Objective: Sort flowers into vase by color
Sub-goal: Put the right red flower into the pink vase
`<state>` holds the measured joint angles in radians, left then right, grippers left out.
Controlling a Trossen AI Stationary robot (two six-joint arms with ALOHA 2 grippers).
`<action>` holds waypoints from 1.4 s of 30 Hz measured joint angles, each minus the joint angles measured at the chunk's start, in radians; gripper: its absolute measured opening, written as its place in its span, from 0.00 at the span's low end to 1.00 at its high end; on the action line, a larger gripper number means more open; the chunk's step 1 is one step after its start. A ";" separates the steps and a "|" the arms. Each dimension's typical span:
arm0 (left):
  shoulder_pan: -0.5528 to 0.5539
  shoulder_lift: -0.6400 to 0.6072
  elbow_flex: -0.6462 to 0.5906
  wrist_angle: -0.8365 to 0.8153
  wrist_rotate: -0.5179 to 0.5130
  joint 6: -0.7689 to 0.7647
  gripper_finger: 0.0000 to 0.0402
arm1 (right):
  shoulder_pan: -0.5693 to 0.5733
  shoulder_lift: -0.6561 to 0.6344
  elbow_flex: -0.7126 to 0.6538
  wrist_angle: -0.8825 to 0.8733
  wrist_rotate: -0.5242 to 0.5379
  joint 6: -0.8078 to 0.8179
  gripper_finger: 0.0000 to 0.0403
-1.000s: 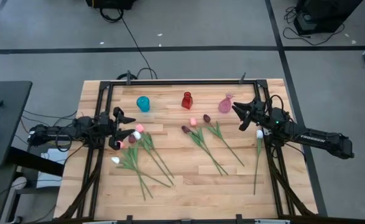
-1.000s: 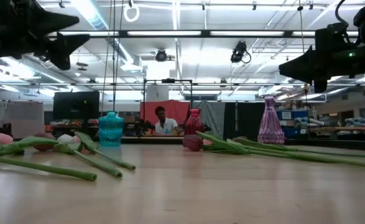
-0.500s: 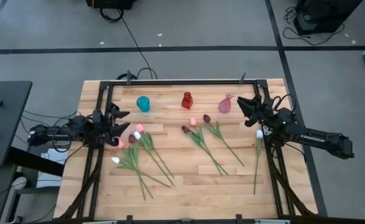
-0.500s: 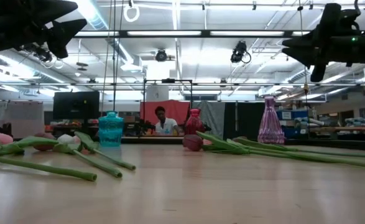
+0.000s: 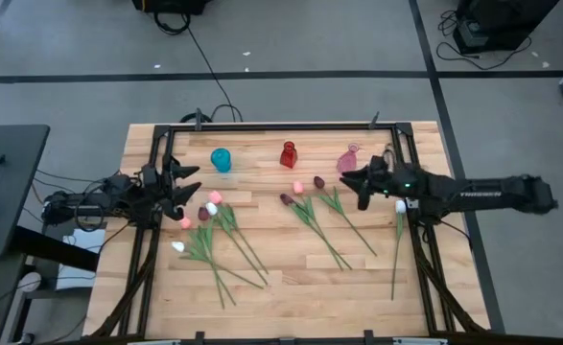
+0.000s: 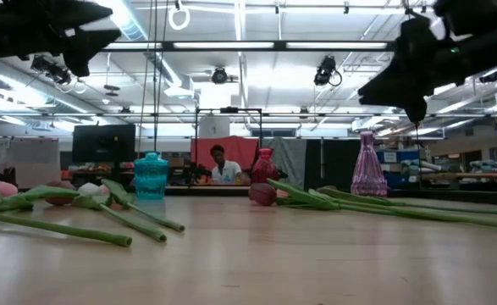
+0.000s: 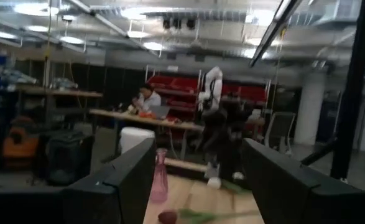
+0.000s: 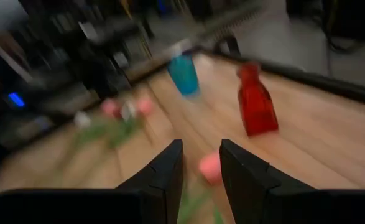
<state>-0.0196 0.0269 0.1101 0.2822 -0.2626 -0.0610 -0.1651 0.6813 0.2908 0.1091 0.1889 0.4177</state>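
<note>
- The red vase (image 5: 288,154) stands at the middle of the far edge of the wooden table (image 5: 281,287) and serves as the reference point below.
- The blue vase (image 5: 222,159) stands well to the left of the red vase, in the same row along the far edge.
- The pink vase (image 5: 347,160) stands to the right of the red vase, in the same row.
- No vase shows a flower inside it; all flowers lie flat on the table.
- The middle flower group (image 5: 315,213) lies just in front of the red vase: one pink head and two dark maroon heads nearest the vase, with green stems running away from it toward the near right.
- The left flower cluster (image 5: 214,235) lies in front of the blue vase, well left of the red vase, with pink, white and maroon heads and crossing stems.
- A single white tulip (image 5: 399,207) lies far right of the red vase, near the table's right rail, with its stem pointing toward the near edge.
- The right gripper (image 5: 351,180) hangs above the table to the right of the red vase, just in front of the pink vase; its fingers (image 8: 166,174) stand slightly apart with nothing between them.
- The left gripper (image 5: 191,178) hangs above the table beyond the blue vase, away from the red vase; its fingers (image 7: 129,180) stand wide apart and hold nothing.
</note>
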 joint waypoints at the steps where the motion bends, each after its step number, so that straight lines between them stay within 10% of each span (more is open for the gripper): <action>1: 0.000 0.000 0.001 0.024 0.016 -0.002 0.61 | 0.020 0.042 0.031 -0.020 0.028 -0.015 0.29; 18: -0.001 0.010 0.018 0.039 0.072 -0.085 0.61 | 0.263 0.435 0.298 -0.286 0.106 0.044 0.29; 24: 0.000 0.187 0.104 -0.162 -0.011 -0.233 0.61 | 0.333 0.527 0.410 -0.541 0.175 0.125 0.29; 42: 0.000 0.603 0.110 -0.050 -0.040 -0.236 0.61 | 0.255 0.795 0.413 -0.677 0.090 0.150 0.49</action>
<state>-0.0200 0.6296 0.2203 0.2319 -0.3027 -0.2974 0.0898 1.4764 0.7040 -0.5683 0.2790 0.5681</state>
